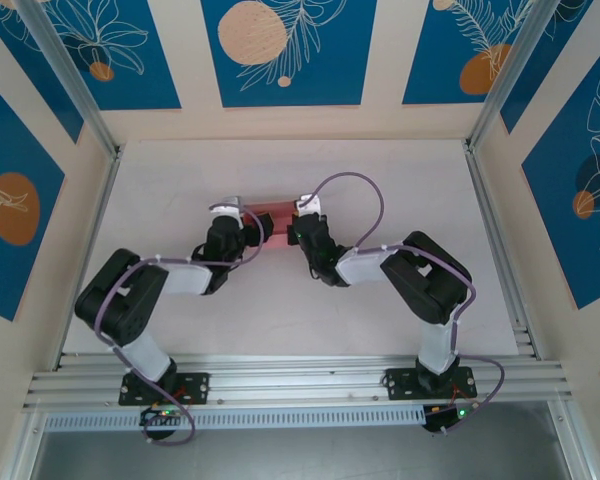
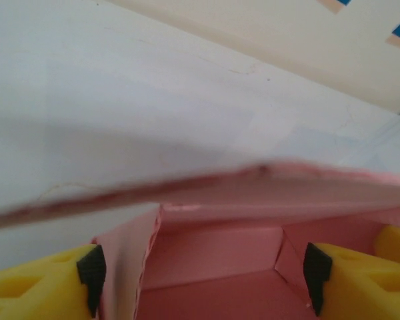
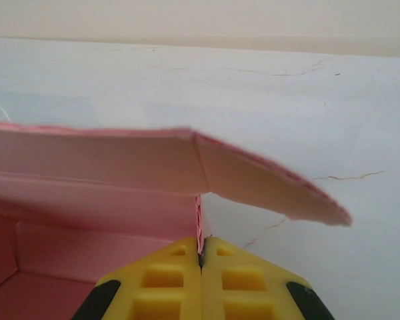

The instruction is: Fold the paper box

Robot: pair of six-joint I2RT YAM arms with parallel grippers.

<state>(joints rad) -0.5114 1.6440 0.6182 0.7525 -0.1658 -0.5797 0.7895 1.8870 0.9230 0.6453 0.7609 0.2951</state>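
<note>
The pink paper box [image 1: 273, 218] stands half folded in the middle of the white table, between my two grippers. In the left wrist view I look into its open inside [image 2: 213, 257], with a lid flap [image 2: 253, 190] hanging above it. My left gripper [image 2: 203, 280] is open, its yellow fingers [image 2: 33, 283] spread wide to either side of the box's near end. My right gripper [image 3: 201, 250] is shut on the upright edge of the box's side wall [image 3: 87, 200], under the curved lid flap [image 3: 267, 180]. From above, the left gripper [image 1: 252, 228] and the right gripper [image 1: 298, 228] flank the box.
The white tabletop [image 1: 400, 180] runs to cream walls with blue panels at the back and sides. Aluminium rails [image 1: 280, 385] carry both arm bases along the near edge. Both arms' cables [image 1: 355, 185] loop above the wrists.
</note>
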